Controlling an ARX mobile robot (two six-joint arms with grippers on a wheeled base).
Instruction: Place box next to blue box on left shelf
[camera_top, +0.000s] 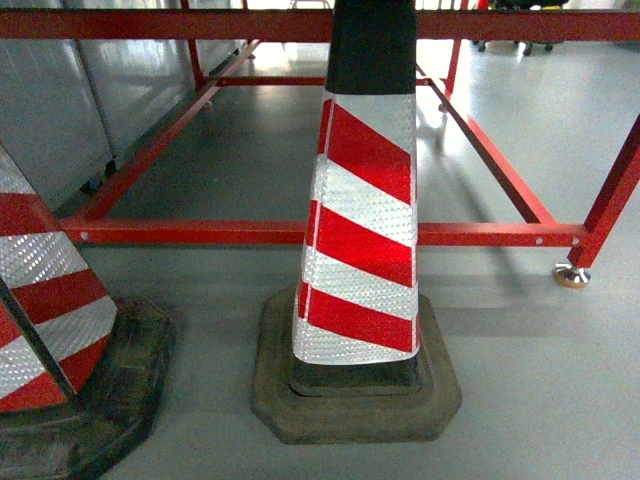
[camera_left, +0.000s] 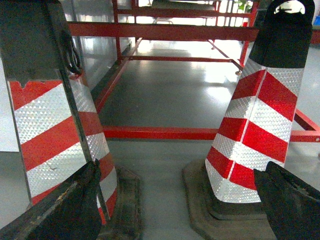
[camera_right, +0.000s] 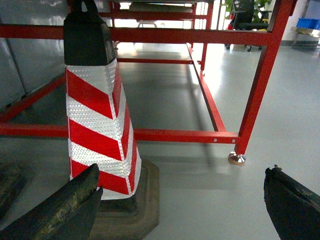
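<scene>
Crate and roller shelf not in any view. Head view: red-white striped cone (camera_top: 360, 240) on dark base, second cone (camera_top: 50, 300) at left, red metal frame (camera_top: 300, 232) behind on grey floor (camera_top: 540, 380). Left gripper (camera_left: 175, 200) fingers (camera_left: 75, 205) apart, holding nothing. Right gripper (camera_right: 180, 205) fingers (camera_right: 70, 205) apart, holding nothing.

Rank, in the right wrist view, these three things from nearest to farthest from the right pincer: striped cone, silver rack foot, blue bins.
1. Striped cone, left, just beyond the right pincer.
2. Silver rack foot, right of centre, on the floor.
3. Blue bins, top right corner, far back.
</scene>
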